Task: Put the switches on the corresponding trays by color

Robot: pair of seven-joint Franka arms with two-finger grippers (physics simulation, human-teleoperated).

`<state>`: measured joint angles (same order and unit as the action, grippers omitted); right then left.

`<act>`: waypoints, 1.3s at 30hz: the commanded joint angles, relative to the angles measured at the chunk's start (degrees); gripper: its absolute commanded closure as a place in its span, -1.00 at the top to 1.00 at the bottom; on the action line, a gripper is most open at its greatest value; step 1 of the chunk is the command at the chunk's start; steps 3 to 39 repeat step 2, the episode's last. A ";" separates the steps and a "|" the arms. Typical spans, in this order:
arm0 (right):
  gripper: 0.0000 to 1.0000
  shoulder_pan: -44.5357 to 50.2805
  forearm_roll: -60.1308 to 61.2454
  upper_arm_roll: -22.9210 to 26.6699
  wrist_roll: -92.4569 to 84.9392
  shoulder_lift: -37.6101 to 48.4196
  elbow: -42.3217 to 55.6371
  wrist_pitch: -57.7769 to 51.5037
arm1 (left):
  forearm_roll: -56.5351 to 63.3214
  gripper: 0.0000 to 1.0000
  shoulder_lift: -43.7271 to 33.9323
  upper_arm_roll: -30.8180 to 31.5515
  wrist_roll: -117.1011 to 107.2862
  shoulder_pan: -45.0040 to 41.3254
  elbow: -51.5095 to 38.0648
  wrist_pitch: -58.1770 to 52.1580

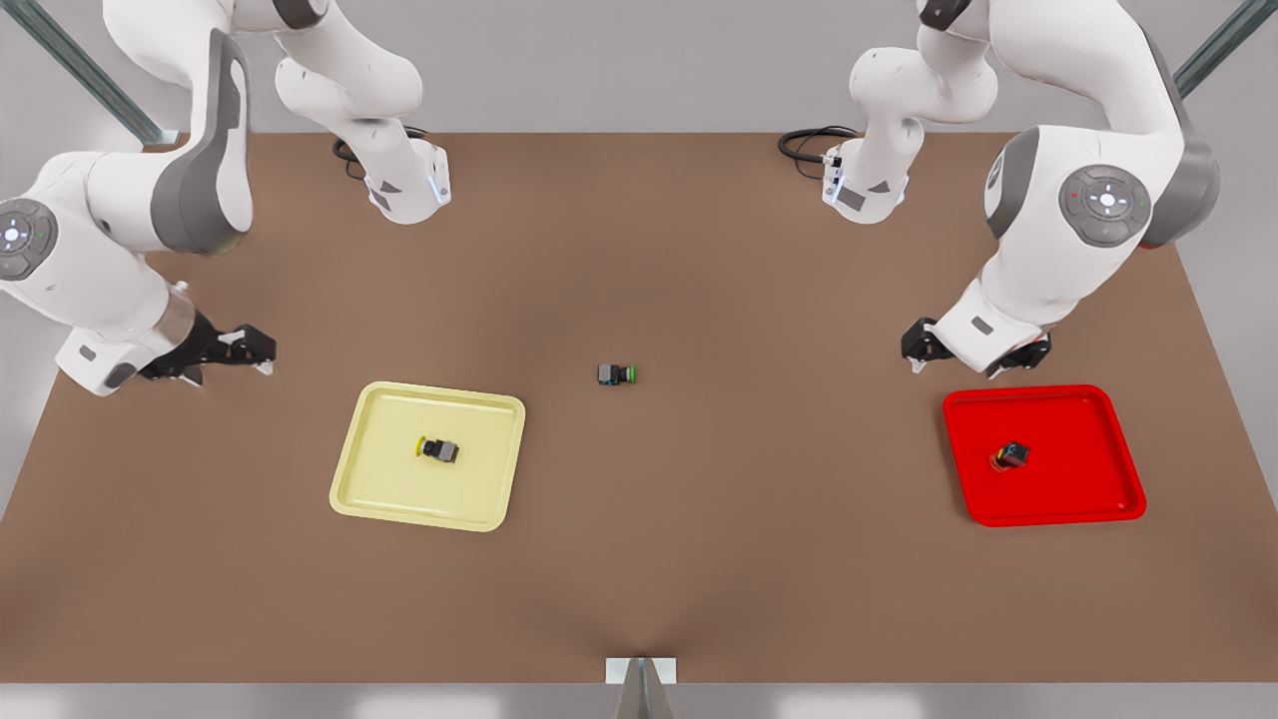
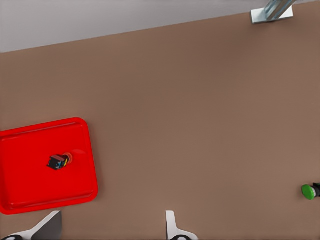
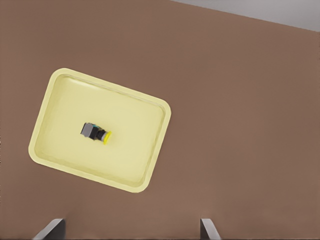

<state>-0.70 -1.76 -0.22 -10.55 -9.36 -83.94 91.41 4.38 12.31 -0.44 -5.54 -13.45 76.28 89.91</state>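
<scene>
The yellow-capped switch (image 1: 439, 449) (image 3: 95, 133) lies on its side inside the pale yellow tray (image 1: 399, 489) (image 3: 135, 160). The red-capped switch (image 1: 1010, 456) (image 2: 59, 161) rests tilted inside the bright red tray (image 1: 1078, 479) (image 2: 30, 185). My left gripper (image 1: 958, 367) (image 2: 111, 230) hovers open and empty just behind the red tray, on the front view's right. My right gripper (image 1: 230, 371) (image 3: 130, 232) is open and empty, off the yellow tray's far corner on the front view's left.
A green-capped switch (image 1: 617, 374) (image 2: 310, 191) lies on the brown table between the trays. Both arm bases with black cables stand at the back edge. A metal bracket (image 1: 640, 671) (image 2: 272, 11) sits at the front edge's middle.
</scene>
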 commanded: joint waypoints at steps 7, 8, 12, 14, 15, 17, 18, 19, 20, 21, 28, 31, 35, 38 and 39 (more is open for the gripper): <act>1.00 -0.53 0.00 0.05 0.18 0.13 0.01 -0.71 | 0.02 1.00 0.08 0.00 0.00 0.00 0.01 0.18; 1.00 -0.53 0.00 0.05 0.18 0.13 0.01 -0.71 | 0.02 1.00 0.08 0.00 0.00 0.00 0.01 0.18; 1.00 -0.53 0.00 0.05 0.18 0.13 0.01 -0.71 | 0.02 1.00 0.08 0.00 0.00 0.00 0.01 0.18; 1.00 -0.53 0.00 0.05 0.18 0.13 0.01 -0.71 | 0.02 1.00 0.08 0.00 0.00 0.00 0.01 0.18; 1.00 -0.53 0.00 0.05 0.18 0.13 0.01 -0.71 | 0.02 1.00 0.08 0.00 0.00 0.00 0.01 0.18; 1.00 -0.53 0.00 0.05 0.18 0.13 0.01 -0.71 | 0.02 1.00 0.08 0.00 0.00 0.00 0.01 0.18; 1.00 -0.53 0.00 0.05 0.18 0.13 0.01 -0.71 | 0.02 1.00 0.08 0.00 0.00 0.00 0.01 0.18; 1.00 -0.53 0.00 0.05 0.18 0.13 0.01 -0.71 | 0.02 1.00 0.08 0.00 0.00 0.00 0.01 0.18; 1.00 -0.53 0.00 0.05 0.18 0.13 0.01 -0.71 | 0.02 1.00 0.08 0.00 0.00 0.00 0.01 0.18; 1.00 -0.53 0.00 0.05 0.18 0.13 0.01 -0.71 | 0.02 1.00 0.08 0.00 0.00 0.00 0.01 0.18; 1.00 -0.53 0.00 0.05 0.18 0.13 0.01 -0.71 | 0.02 1.00 0.08 0.00 0.00 0.00 0.01 0.18; 1.00 -0.53 0.00 0.05 0.18 0.13 0.01 -0.71 | 0.02 1.00 0.08 0.00 0.00 0.00 0.01 0.18; 1.00 -0.53 0.00 0.05 0.18 0.13 0.01 -0.71 | 0.02 1.00 0.08 0.00 0.00 0.00 0.01 0.18; 1.00 -0.53 0.00 0.05 0.18 0.13 0.01 -0.71 | 0.02 1.00 0.08 0.00 0.00 0.00 0.01 0.18; 1.00 -0.53 0.00 0.05 0.18 0.13 0.01 -0.71 | 0.02 1.00 0.08 0.00 0.00 0.00 0.01 0.18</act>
